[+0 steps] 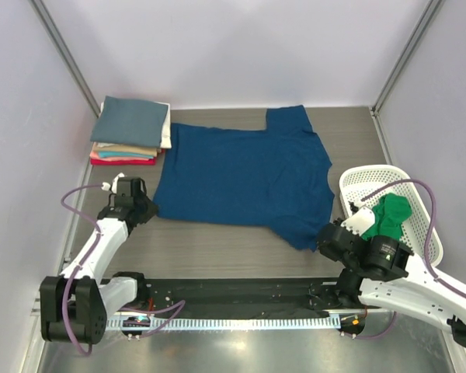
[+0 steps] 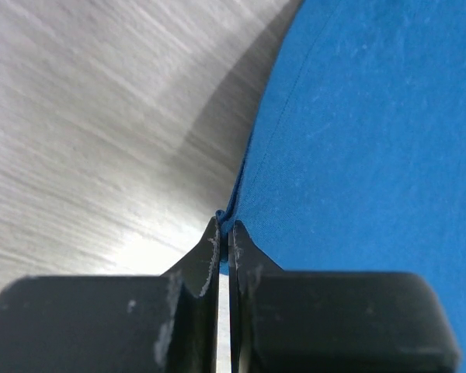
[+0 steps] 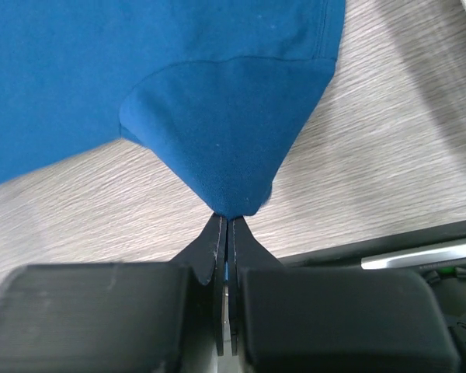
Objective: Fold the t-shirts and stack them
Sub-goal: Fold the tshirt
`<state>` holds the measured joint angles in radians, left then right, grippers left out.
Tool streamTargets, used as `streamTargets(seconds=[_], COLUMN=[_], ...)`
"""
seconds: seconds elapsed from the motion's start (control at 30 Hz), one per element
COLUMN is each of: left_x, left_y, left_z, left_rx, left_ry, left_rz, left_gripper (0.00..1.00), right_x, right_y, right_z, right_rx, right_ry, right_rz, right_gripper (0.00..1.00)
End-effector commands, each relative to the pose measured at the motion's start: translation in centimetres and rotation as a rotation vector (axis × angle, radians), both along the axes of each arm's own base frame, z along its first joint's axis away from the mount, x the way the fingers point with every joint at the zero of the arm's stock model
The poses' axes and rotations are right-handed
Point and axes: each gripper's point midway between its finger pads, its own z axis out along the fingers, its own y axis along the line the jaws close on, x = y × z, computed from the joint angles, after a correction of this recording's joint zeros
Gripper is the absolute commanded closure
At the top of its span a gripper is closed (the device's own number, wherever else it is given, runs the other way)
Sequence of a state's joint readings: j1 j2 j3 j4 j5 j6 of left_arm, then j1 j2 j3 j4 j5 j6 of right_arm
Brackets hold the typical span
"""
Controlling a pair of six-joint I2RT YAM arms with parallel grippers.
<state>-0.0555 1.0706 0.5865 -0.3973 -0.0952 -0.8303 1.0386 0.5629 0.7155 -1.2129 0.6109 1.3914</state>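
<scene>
Looking down from above, a dark blue cloth t-shirt (image 1: 245, 175) lies spread flat in the middle of the grey wood-grain table (image 1: 217, 256), with its hem to the left and its sleeves to the right. In the far left corner, just beside the t-shirt, sits a stack of folded tees (image 1: 132, 132); a slate-blue one is on top, with tan, teal and red edges showing beneath. At the right edge a white plastic mesh basket (image 1: 388, 183) holds a crumpled bright green tee (image 1: 394, 214). The left gripper (image 1: 150, 208) is at the t-shirt's near left corner, and the right gripper (image 1: 324, 235) is at its near sleeve.

In the left wrist view, the left gripper (image 2: 225, 225) has its black fingers (image 2: 206, 256) pressed together on the blue hem edge, with bare table to the left.

In the right wrist view, the right gripper (image 3: 224, 217) is pinched tight on the very tip of the sleeve, which fans out ahead of it.
</scene>
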Motion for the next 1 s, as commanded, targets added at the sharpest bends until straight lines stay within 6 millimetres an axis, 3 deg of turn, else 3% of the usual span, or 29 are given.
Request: streamTargets(seconds=[0.0,0.23,0.33,0.37,0.4,0.47,0.53,0.7,0.77,0.8,0.83,0.9,0.97], left_x=[-0.3,0.7,1.7,2.0,2.4,3.6,4.8,7.4,8.6,9.0,9.7,10.4,11.5], left_y=[-0.4,-0.5,-0.5,-0.4,-0.4,-0.4,-0.4,-0.4,-0.4,-0.4,-0.3,-0.4,-0.4], left_z=[1.7,4.0,4.9,5.2,5.3,6.0,7.0,5.9,6.1,4.9,5.2,3.9,3.9], left_rx=[-0.023,-0.004,0.01,0.014,0.018,0.022,0.026,0.039,0.043,0.049,0.054,0.056,0.058], left_ry=[-0.02,-0.031,-0.031,-0.034,-0.034,-0.042,-0.061,-0.013,-0.019,0.015,0.011,0.047,0.046], left_rz=[-0.023,-0.061,-0.079,-0.079,-0.079,-0.081,-0.085,-0.097,-0.1,-0.102,-0.102,-0.106,-0.107], left_gripper=[1.0,1.0,1.0,1.0,1.0,1.0,1.0,1.0,1.0,1.0,1.0,1.0,1.0], right_x=[1.4,5.3,7.2,8.0,9.2,11.4,14.3,19.3,21.0,21.6,22.5,24.0,25.6], right_y=[0.0,1.6,2.2,3.2,2.1,3.4,2.1,1.9,1.0,1.1,1.1,0.4,-0.4], right_z=[1.8,7.9,9.4,9.5,9.4,9.0,9.3,7.3,7.4,7.2,6.5,6.9,6.8], right_rx=[-0.01,-0.129,-0.226,-0.242,-0.305,-0.269,-0.279,-0.316,-0.319,-0.309,-0.308,-0.311,-0.324], right_ry=[-0.078,-0.239,-0.252,-0.222,-0.201,-0.171,-0.175,-0.095,-0.095,-0.092,-0.078,-0.086,-0.074], right_rz=[-0.022,-0.005,0.037,0.062,0.065,0.115,0.092,0.137,0.123,0.128,0.127,0.115,0.101], right_gripper=[0.99,0.99,0.99,0.99,0.99,0.99,0.99,0.99,0.99,0.99,0.99,0.99,0.99])
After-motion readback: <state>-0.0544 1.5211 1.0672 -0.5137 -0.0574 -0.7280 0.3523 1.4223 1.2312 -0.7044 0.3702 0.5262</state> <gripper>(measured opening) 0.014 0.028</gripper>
